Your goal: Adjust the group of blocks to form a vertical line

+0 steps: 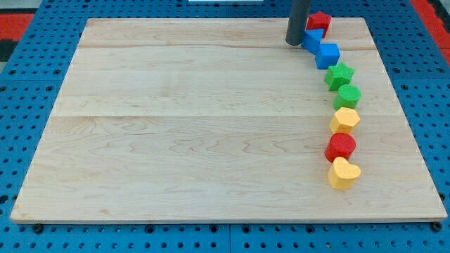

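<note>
You are looking at a pale wooden board [211, 119] with fine grain lines and plank seams running from its left edge to its right edge; its finish looks smooth and matt. Around it lies a blue perforated base [42, 239], apparently metal or plastic. The rod ending in my tip [294, 43], near the board's top right corner, looks dark and matt. The blocks, such as the red cylinder [341, 146] and the blue cube [327, 55], have smooth, evenly coloured, slightly satin faces.
</note>
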Controlling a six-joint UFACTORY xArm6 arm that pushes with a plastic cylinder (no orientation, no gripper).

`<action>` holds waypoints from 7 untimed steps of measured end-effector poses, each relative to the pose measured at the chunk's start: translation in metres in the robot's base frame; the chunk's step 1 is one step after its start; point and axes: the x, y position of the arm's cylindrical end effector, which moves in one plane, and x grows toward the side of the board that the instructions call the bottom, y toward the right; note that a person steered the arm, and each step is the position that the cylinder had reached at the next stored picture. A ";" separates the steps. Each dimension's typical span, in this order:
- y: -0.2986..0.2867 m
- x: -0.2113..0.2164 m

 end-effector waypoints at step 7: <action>-0.062 -0.005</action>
